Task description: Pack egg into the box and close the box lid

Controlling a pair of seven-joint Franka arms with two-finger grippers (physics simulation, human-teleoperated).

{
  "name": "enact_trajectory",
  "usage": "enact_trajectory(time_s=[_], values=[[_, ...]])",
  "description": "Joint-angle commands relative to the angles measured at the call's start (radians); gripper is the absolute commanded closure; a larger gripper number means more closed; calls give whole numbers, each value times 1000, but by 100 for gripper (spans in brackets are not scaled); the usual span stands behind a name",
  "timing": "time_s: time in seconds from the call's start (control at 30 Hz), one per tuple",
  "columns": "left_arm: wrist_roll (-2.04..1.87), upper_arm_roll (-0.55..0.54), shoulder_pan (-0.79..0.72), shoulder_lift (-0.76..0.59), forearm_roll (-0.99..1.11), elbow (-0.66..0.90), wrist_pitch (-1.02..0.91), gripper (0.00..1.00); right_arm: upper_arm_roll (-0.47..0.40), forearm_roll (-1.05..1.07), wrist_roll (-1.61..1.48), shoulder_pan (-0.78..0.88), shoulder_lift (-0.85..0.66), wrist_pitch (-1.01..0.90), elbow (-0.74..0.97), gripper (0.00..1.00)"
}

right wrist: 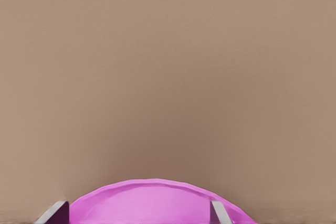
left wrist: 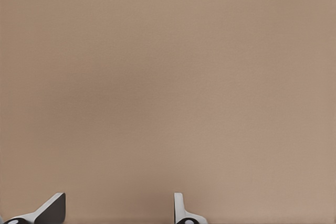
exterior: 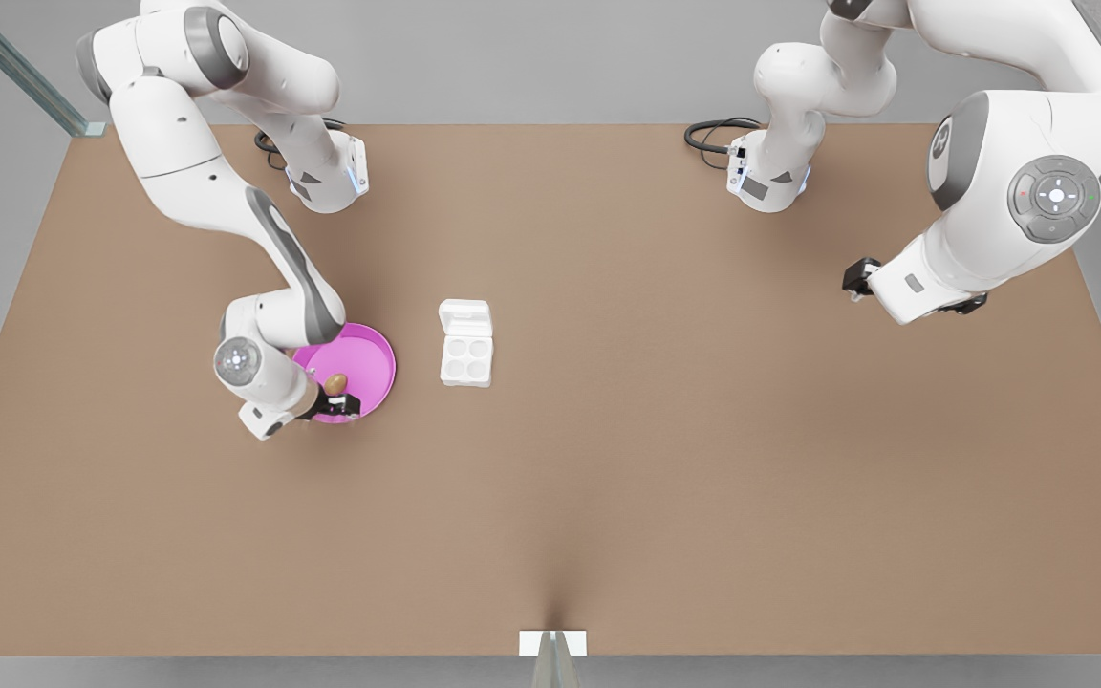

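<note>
The right gripper (exterior: pixel 345 405) is down at the near rim of the pink plate (exterior: pixel 374 358), on the front view's left. Its fingers (right wrist: pixel 219 214) stand wide apart, holding nothing. The egg (exterior: pixel 335 383), a tiny tan-brown oval, lies on the plate just beside the gripper. The box (exterior: pixel 466 356) sits on the table (exterior: pixel 703 430) just to the plate's right, small and white, with four round cups. Its lid (exterior: pixel 465 316) lies open flat at the far side. The left gripper (exterior: pixel 858 277) waits above bare table, well apart on the front view's right, fingers (left wrist: pixel 181 209) spread and empty.
</note>
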Motion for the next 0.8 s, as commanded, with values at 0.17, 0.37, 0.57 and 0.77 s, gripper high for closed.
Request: enact_trajectory(time_s=[0.17,0.37,0.57,0.77], values=[[6,0,0,-1,0,-3,-5,0,2,3,45,-19,-118,18,-149,0],[6,0,-7,-1,0,-3,-10,0,20,5,90,-23,-177,20,-238,0],[4,0,-7,-1,0,-3,-10,0,18,5,93,-28,-170,26,-230,0],[6,0,-7,0,0,-3,-8,0,17,3,93,-28,-96,122,-225,0]])
